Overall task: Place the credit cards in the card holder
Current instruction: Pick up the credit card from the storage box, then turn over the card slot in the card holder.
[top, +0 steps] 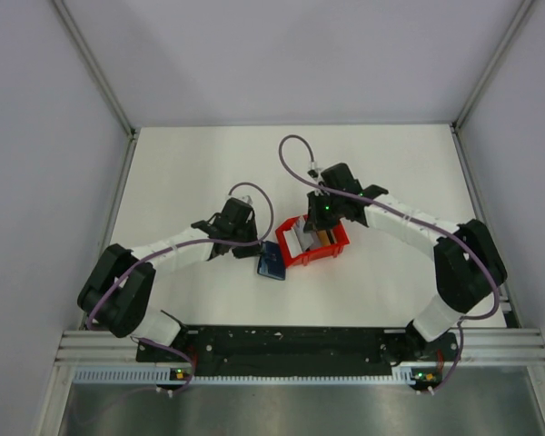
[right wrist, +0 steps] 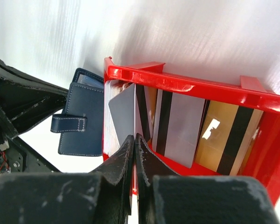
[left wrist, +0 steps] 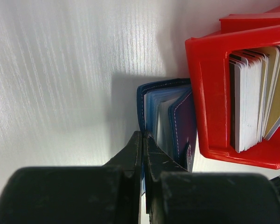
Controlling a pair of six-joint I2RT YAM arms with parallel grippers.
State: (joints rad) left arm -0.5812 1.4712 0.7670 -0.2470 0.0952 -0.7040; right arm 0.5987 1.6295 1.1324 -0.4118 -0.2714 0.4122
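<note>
My right gripper [right wrist: 134,138] is pinched shut on a grey card's [right wrist: 122,112] edge inside the bin [right wrist: 177,84], with the walls close around it. My left gripper [left wrist: 143,135] is clamped on the holder's [left wrist: 170,116] cover edge, just beside the bin. Open table [left wrist: 60,84] lies on the holder's other side.

White table [top: 209,163], pale walls [top: 36,109] (evenly lit).

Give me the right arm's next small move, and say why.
Probably lift the right gripper straight up, drawing the grey card out of the red bin: its jaws look shut on that card's edge, other cards stand close beside it, and the card holder lies beside the bin, pinched by the left gripper.
</note>
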